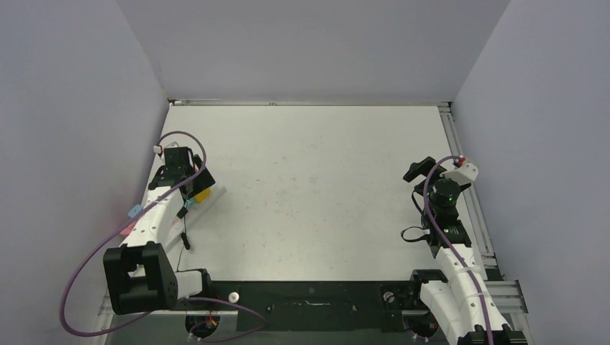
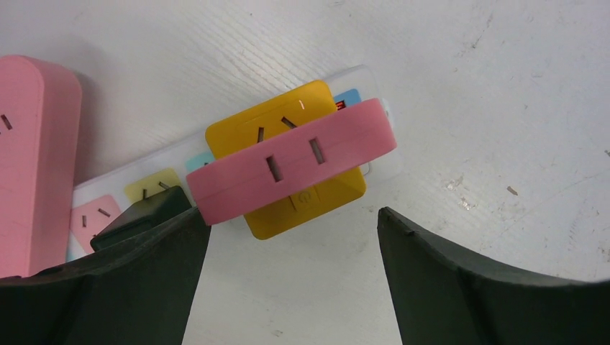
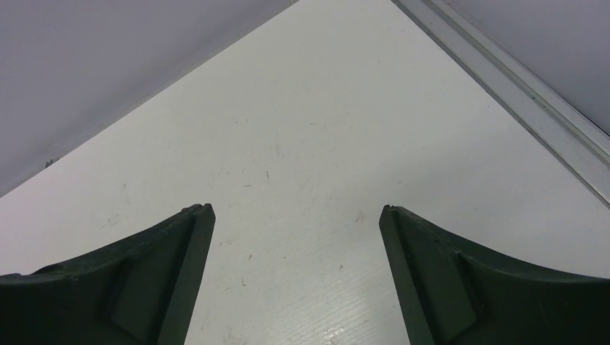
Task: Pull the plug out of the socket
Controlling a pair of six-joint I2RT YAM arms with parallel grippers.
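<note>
The socket, a long white power strip (image 2: 381, 154) with pink and yellow outlets, lies diagonally at the table's left edge (image 1: 218, 191). A yellow block adapter (image 2: 302, 208) is plugged into it, with a pink adapter (image 2: 345, 140) stacked across its top. A black plug (image 2: 144, 210) sits in the strip just left of them, against my left finger (image 2: 137, 287). My left gripper (image 2: 290, 212) is open, just above the strip, its jaws to either side of the yellow adapter and holding nothing. It also shows in the top view (image 1: 193, 176). My right gripper (image 3: 295, 208) is open and empty over bare table at the right (image 1: 419, 169).
A large pink block (image 2: 32, 165) stands at the left beside the strip. A thin black cable (image 1: 185, 231) trails from the strip toward the near edge. Grey walls close the left, back and right sides. A metal rail (image 1: 460, 165) runs along the right edge.
</note>
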